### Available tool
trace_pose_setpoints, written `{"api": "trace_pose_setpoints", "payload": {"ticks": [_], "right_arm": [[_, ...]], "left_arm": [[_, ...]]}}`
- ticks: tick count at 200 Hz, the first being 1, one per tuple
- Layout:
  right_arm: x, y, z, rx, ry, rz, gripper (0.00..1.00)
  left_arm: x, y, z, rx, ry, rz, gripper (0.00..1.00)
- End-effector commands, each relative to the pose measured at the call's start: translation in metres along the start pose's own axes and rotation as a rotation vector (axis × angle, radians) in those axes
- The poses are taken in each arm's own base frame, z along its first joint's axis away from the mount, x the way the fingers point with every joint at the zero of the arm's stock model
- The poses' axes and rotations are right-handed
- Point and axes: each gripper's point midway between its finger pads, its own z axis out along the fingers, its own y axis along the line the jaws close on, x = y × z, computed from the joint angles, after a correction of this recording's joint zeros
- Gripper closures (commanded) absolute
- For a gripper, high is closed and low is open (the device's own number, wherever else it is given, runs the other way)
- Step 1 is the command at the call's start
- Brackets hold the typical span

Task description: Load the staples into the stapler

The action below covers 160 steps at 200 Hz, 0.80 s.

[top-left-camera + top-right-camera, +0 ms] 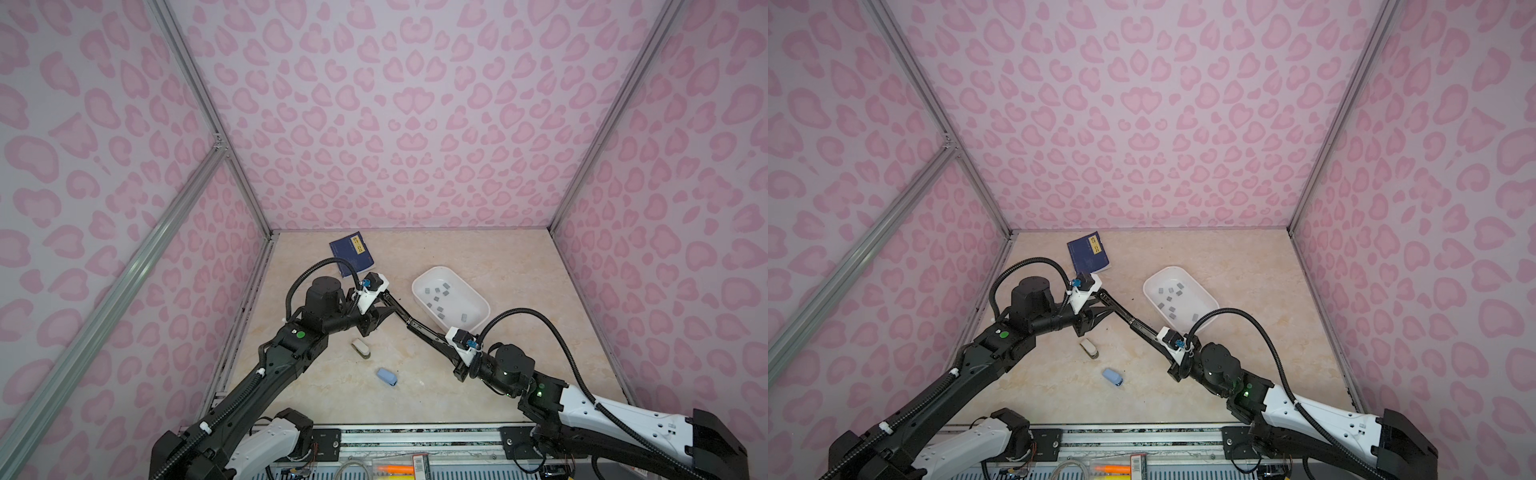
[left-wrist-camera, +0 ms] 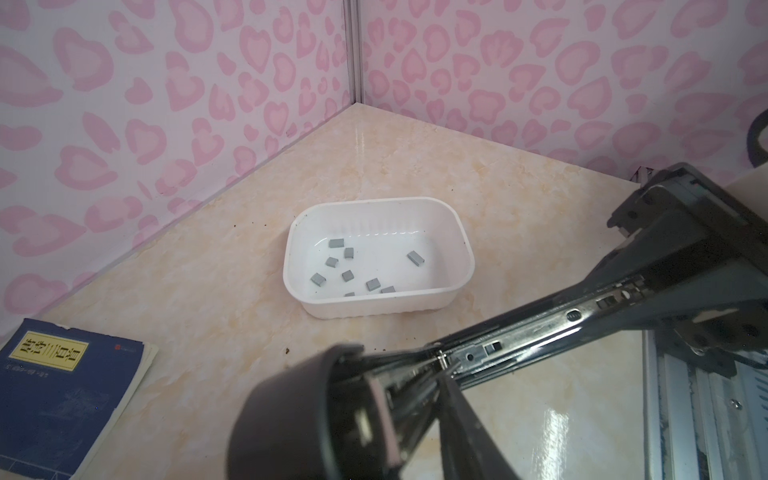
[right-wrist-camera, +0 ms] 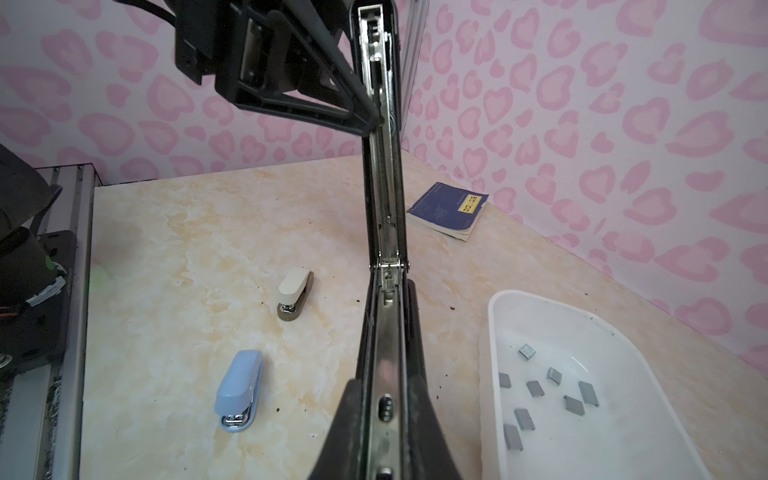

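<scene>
Stapler (image 1: 409,322), black with its silver rail showing, hangs unfolded straight above the beige marbled tabletop (image 1: 519,374), boxed in by pink heart-print walls (image 1: 415,124). Open tabletop runs along the right wall. My right gripper (image 3: 384,399) is clamped on one half. My left gripper (image 2: 399,365) straddles the other half, and I cannot tell whether it grips. Grey staples (image 1: 436,297) lie in the white tray (image 1: 419,282).
</scene>
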Motion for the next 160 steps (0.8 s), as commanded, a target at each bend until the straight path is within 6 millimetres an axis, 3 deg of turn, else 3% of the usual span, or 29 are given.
{"api": "trace_pose_setpoints", "payload": {"ticks": [1, 58, 103, 133, 160], "right_arm": [[-0.026, -0.003, -0.005, 0.001, -0.109, 0.056, 1.0], [-0.025, -0.007, -0.013, 0.012, -0.123, 0.074, 1.0], [-0.023, -0.007, -0.012, 0.016, -0.129, 0.092, 1.0], [-0.022, -0.002, 0.002, 0.044, -0.131, 0.124, 1.0], [-0.014, -0.002, 0.02, 0.118, -0.122, 0.142, 1.0]], "left_arm": [[0.01, 0.093, -0.024, -0.498, 0.11, 0.108, 0.55], [0.021, 0.113, -0.023, -0.534, 0.121, 0.016, 0.52], [-0.006, 0.105, -0.036, -0.526, -0.002, -0.039, 0.53], [-0.025, 0.09, -0.054, -0.499, -0.123, -0.133, 0.55], [-0.028, 0.074, -0.072, -0.479, -0.242, -0.204, 0.51]]}}
